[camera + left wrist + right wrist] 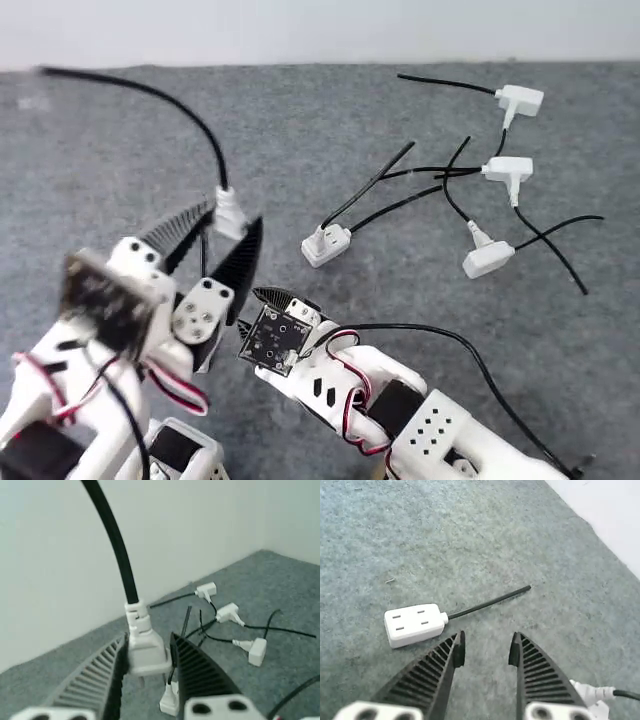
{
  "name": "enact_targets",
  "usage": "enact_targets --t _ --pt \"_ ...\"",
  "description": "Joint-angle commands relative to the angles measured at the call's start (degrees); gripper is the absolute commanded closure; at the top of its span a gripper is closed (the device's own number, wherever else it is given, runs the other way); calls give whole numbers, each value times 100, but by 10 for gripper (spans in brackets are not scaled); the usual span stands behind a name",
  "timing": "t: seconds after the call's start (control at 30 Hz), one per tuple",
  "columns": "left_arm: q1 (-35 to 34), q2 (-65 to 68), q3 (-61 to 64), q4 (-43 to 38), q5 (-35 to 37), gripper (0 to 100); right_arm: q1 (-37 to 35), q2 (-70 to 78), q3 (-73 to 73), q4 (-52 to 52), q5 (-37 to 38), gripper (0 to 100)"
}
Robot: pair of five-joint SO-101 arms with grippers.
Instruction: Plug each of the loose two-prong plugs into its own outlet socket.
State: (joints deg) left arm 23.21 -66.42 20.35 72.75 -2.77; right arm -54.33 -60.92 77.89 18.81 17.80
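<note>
My left gripper [232, 215] [147, 645] is shut on a white two-prong plug [228, 212] [144, 652], held above the carpet with its prongs down. Its thick black cable arcs up and away to the far left. A white outlet socket block [325, 244] [170, 700] [414, 625] lies on the carpet beneath my left gripper, slots up, with a short black cable. My right gripper [487, 637] [270, 298] hovers open near the socket, nothing between its fingers.
Three more white plug pieces [518, 100] [508, 170] [488, 258] with thin black cables lie tangled at the far right, also seen as white plug pieces [227, 612] in the left wrist view. Grey carpet [120, 160] covers the table; a white wall stands at the back.
</note>
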Motion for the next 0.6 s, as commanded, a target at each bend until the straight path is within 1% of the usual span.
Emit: enact_targets --t 0.0,0.1,0.2,0.47,0.57 --pt "440 202 -242 510 88 989 4 22 -404 -163 88 841" --pt "826 202 -259 756 88 988 4 22 -387 -163 88 841" --pt "967 202 -268 941 88 988 4 22 -378 -127 88 841" --pt "976 193 -268 1037 105 988 13 22 -255 -163 97 841" --pt "976 193 -391 1178 105 988 207 22 -220 -163 97 841"
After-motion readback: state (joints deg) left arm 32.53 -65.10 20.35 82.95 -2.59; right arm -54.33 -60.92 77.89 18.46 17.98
